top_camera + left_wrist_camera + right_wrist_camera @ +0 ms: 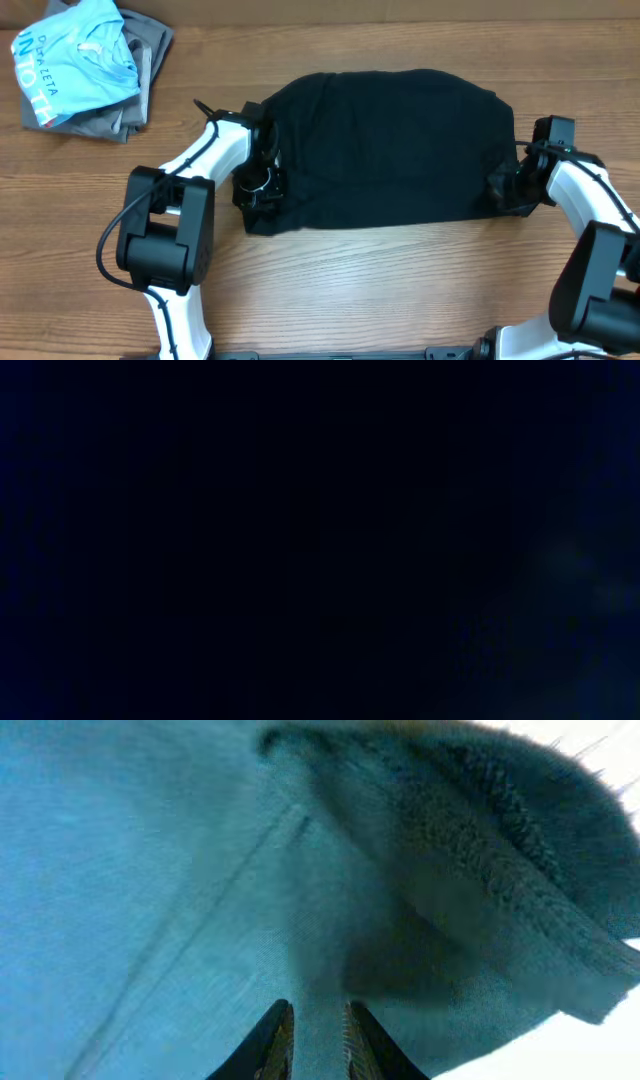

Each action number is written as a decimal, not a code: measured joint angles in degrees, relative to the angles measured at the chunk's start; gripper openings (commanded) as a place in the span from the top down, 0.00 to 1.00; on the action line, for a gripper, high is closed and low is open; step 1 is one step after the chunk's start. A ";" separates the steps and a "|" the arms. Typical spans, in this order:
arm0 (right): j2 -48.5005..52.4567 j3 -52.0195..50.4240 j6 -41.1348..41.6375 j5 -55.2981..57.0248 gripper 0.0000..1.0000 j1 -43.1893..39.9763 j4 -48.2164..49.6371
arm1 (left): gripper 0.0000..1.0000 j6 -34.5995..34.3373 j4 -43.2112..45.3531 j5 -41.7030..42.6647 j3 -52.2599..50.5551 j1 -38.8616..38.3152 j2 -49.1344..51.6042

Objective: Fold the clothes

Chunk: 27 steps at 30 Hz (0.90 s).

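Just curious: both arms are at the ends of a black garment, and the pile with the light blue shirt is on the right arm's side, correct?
No. The overhead view shows the pile with the light blue shirt on the left arm's side. The left gripper and right gripper are at the ends of the black garment.

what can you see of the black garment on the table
The black garment lies flat on the table, seemingly folded into a wide block with a rounded top and a straight lower edge. It looks soft, matte and plain. The left gripper sits at its left edge, the right gripper at its right edge. The right wrist view shows a seam and fabric below narrow-set fingers; the left wrist view is only dark.
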 measured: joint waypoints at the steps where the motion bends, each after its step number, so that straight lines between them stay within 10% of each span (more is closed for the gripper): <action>1: 0.50 -0.13 0.33 -0.09 0.85 0.00 0.57 | 0.96 0.00 -0.15 0.33 0.13 0.33 0.17; 21: 2.19 0.94 8.61 7.02 0.96 0.31 -9.07 | 0.96 -3.06 -7.10 -10.60 3.93 14.93 2.03; 27: -2.71 5.55 9.16 12.79 0.72 0.24 -16.33 | 0.91 -3.89 -10.99 -17.18 11.65 15.67 2.21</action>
